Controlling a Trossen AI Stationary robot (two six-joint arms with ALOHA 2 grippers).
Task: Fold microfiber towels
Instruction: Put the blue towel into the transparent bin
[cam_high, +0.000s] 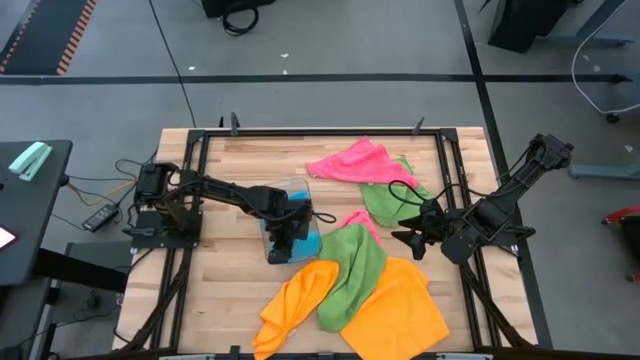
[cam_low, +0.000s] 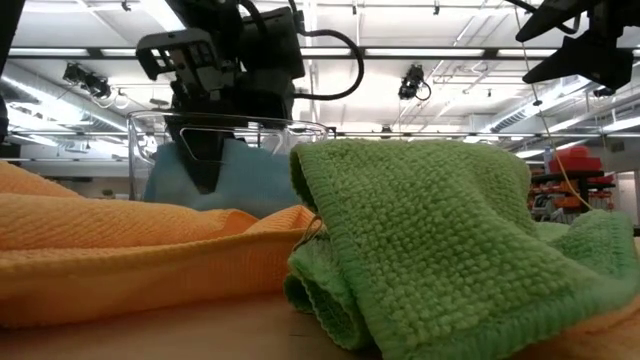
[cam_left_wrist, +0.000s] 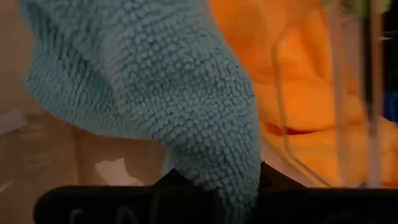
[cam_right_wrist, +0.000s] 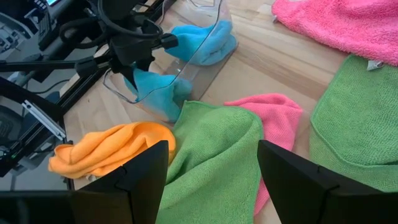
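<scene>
A sky-blue towel (cam_high: 303, 240) lies in the small clear tray (cam_high: 290, 190) left of the table's middle. My left gripper (cam_high: 284, 238) reaches down into the tray and is shut on this towel (cam_right_wrist: 155, 90). My right gripper (cam_high: 405, 238) hangs open above the table's right side, with nothing between its fingers (cam_right_wrist: 134, 177). Between the two arms lie a green towel (cam_high: 355, 265), two orange towels (cam_high: 295, 300) (cam_high: 400, 310) and a small pink one (cam_high: 360, 222). A larger pink towel (cam_high: 355, 162) and another green one (cam_high: 385, 195) lie farther back. My left gripper pinches a bunched part of the blue towel (cam_left_wrist: 233, 177) between its two fingers. The fingers slant down from the table's left side into the tray. One layer or several, I cannot tell. The rest of the towel (cam_right_wrist: 205, 40) rests slack in the tray.
The tray's clear walls (cam_low: 230, 125) rise around my left gripper's fingers. The green towel (cam_low: 430, 240) and an orange towel (cam_low: 120, 250) are heaped close to the tray on its near side. Bare wood (cam_high: 240, 165) shows at the far left.
</scene>
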